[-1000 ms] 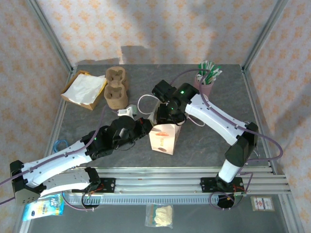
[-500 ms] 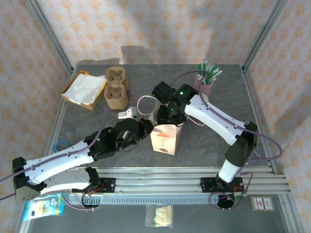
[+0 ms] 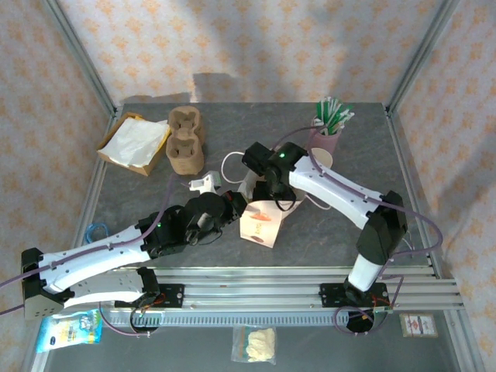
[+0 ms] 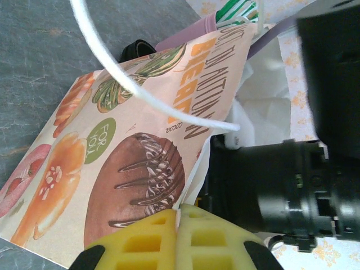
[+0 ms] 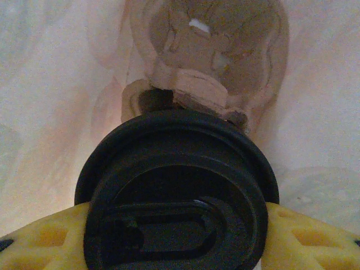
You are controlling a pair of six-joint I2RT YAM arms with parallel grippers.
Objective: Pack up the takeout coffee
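**A:** Where is the takeout coffee [image 5: 174,169] relative to your right pincer [image 5: 175,239]?

**B:** It sits right between the fingers. In your right wrist view a yellow pad [image 5: 39,242] touches the black lid on each side. The pincer is part-way apart and clamped on the cup. The cup body is hidden under the lid.

**A:** And where is that on the bench [image 3: 333,232]?

**B:** It is inside the paper bag [image 3: 260,223], which stands near the middle of the bench, a little toward the near edge. Your right pincer reaches down into the bag's mouth from above. At the bag's bottom, below the lid, lies a brown pulp carrier [image 5: 211,50]. I cannot tell whether the cup touches it.

**A:** And your left pincer [image 4: 179,233]?

**B:** Its pads are pressed together, with the bag's top edge running in between them. It grips the side of the bag that faces the bench's left edge.
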